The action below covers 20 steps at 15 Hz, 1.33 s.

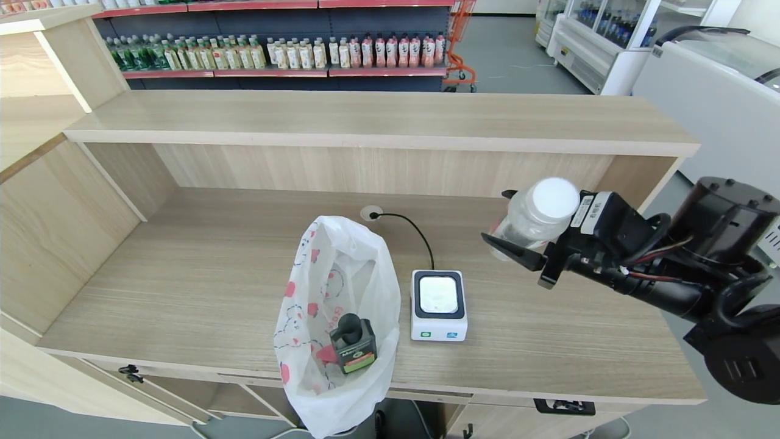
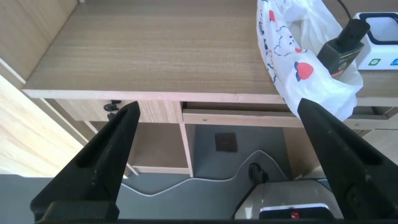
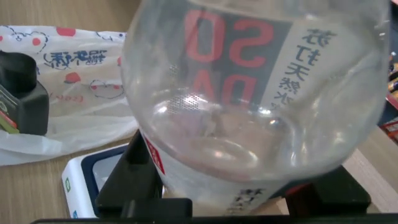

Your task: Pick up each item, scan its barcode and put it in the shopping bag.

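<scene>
**Bottle in right claw, scan is the step in hand**

The clear bottle [image 1: 536, 216] w/ white cap hangs above the counter [image 1: 183, 286], to the right of the scanner [image 1: 439, 305]. The right gripper [image 1: 507, 222] is clamped on its body. I think I should bring it slowly over the scanner window, barcode side down. The barcode itself I cannot find, as the label is partly cut off. The left gripper [image 2: 217, 155] is below the counter edge, fingers apart.

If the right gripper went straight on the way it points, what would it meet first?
Probably not the scanner: the right gripper, shut on the bottle, points almost level across the counter, above it, with the shopping bag just beyond. Depth is unclear.
</scene>
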Available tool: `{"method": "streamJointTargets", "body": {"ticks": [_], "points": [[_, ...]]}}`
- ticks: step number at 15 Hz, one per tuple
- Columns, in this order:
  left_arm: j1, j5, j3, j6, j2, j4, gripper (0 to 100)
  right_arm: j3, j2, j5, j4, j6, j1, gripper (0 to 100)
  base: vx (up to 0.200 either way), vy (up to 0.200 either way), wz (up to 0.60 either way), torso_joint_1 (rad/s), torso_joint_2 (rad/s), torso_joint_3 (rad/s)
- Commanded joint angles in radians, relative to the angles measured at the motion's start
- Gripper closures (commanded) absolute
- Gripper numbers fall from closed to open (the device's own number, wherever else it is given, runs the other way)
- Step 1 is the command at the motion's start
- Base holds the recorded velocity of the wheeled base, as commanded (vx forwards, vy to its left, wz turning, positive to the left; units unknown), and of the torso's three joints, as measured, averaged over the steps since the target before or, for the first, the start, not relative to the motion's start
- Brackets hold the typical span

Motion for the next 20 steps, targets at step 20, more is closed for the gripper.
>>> {"method": "streamJointTargets", "body": {"ticks": [20], "points": [[0.000, 0.000, 0.000, 0.000, 0.000, 0.000, 0, -0.061, 0.331, 0.115, -0.311, -0.002, 0.012, 100, 0.000, 0.000, 0.00, 0.000, 0.00, 0.000]]}}
